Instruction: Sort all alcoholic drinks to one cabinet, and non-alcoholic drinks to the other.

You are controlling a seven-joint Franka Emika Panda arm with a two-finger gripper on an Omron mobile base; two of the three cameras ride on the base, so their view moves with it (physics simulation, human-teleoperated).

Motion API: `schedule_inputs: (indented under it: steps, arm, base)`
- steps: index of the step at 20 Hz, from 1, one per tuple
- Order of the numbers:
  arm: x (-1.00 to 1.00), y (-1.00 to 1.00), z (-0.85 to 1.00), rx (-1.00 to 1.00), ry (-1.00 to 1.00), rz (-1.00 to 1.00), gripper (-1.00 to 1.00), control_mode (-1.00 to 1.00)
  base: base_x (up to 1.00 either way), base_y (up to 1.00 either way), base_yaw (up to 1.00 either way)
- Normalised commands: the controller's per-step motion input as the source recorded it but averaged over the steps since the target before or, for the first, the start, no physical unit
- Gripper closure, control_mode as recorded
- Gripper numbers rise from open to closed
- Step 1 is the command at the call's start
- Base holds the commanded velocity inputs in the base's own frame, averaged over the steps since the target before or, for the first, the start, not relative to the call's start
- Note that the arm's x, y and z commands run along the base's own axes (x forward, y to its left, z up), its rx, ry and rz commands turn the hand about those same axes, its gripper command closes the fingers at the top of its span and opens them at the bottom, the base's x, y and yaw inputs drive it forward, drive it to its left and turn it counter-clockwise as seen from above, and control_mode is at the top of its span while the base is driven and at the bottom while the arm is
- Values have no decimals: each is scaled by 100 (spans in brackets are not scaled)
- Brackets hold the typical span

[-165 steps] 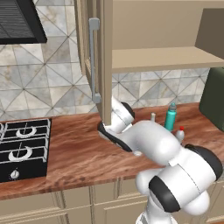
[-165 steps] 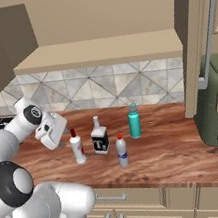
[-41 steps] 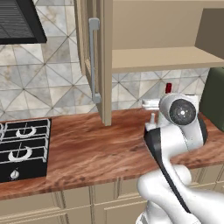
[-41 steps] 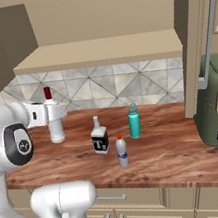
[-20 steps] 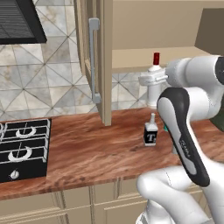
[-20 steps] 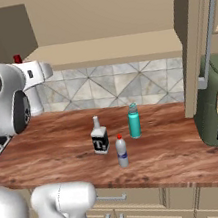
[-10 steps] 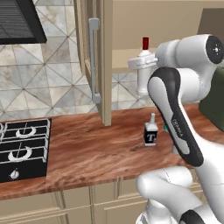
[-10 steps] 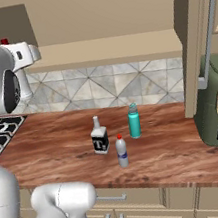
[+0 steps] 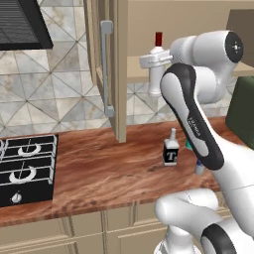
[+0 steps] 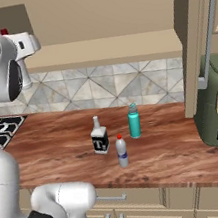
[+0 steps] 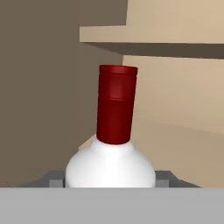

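High at the open cabinet [image 9: 119,74], the gripper [image 9: 155,60] holds the white bottle [image 9: 157,74] upright above three bottles on the bench [image 9: 99,168].

White bottle [image 11: 110,168] base cut off in hand view, teal bottle [image 9: 189,145] mostly behind arm
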Motion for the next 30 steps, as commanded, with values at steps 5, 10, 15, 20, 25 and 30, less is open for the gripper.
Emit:
schedule_inputs:
  steps: [5,10,15,20,25,30]
  arm:
    - [36,8,5,2,-8,0,100,-100]
    - [49,17,7,0,0,0,100,-100]
    - [49,15,9,1,0,0,100,-100]
    - [53,15,6,0,0,0,100,-100]
    - [54,9,4,0,0,0,100,-100]
    - [56,7,3,0,0,0,100,-100]
  base:
    - [0,0,0]
    - [0,0,0]
    - [0,0,0]
    - [0,0,0]
    - [0,0,0]
    - [0,0,0]
